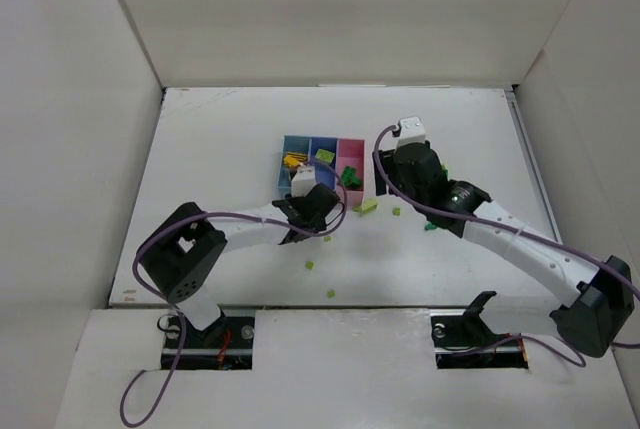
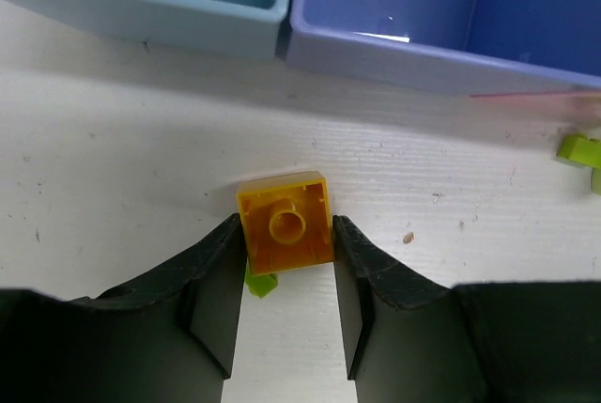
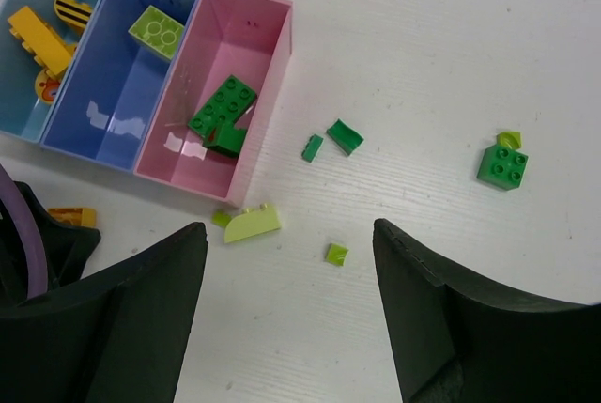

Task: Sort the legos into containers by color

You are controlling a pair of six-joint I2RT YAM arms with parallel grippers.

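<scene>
The yellow-orange brick, square with no long axis, is clamped in the left gripper. It faces the seam between bins: the light blue bin lies ahead-left, the periwinkle bin ahead-right, with bare table between. The right gripper gapes empty near the pink bin.

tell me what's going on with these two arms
The left gripper is shut on a yellow-orange brick just short of the light blue bin, which holds yellow pieces. The right gripper hangs open over loose green pieces beside the pink bin. A lime brick sits in the periwinkle bin, dark green bricks in the pink one.
</scene>
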